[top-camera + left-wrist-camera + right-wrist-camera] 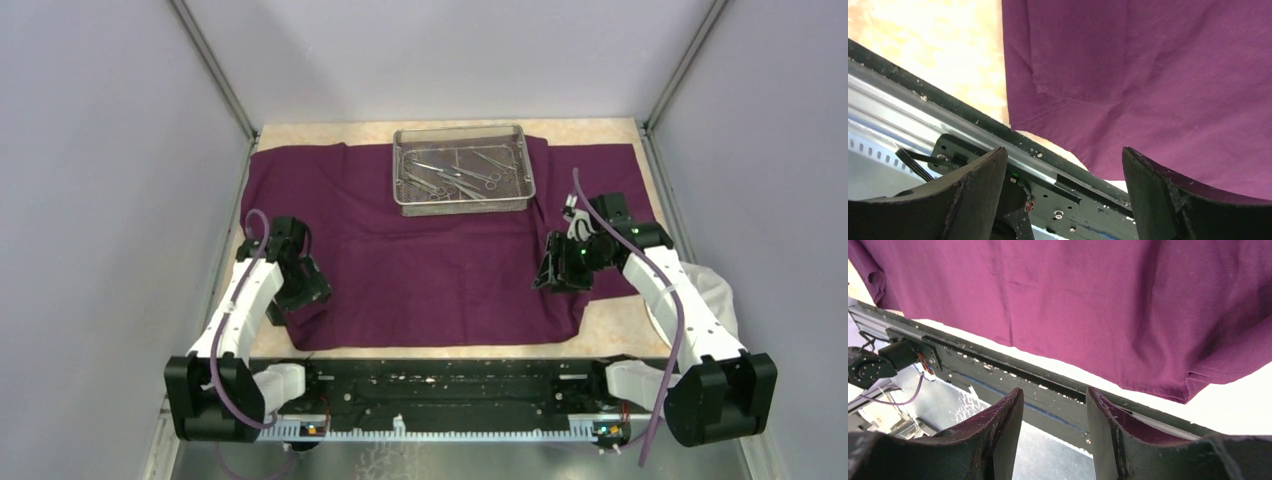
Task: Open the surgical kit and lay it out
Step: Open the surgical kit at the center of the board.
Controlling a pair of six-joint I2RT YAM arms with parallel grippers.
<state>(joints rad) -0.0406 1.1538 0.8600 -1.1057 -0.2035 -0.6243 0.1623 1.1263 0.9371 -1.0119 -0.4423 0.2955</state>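
The left gripper [303,285] is seen wide open and empty over the near left corner of the wrap [430,260]. The wrap is spread flat, and the tray [462,200] of instruments [455,172] is set at its far middle. The right gripper [556,272] is seen parted and empty at the wrap's right edge.

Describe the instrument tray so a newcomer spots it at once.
Start at the dark purple cloth spread over the table, then go to the middle of its far edge. The rectangular wire-mesh tray sits there, holding slim steel instruments. It is the only silver, see-through container in the scene; what lies around it is soft fabric.
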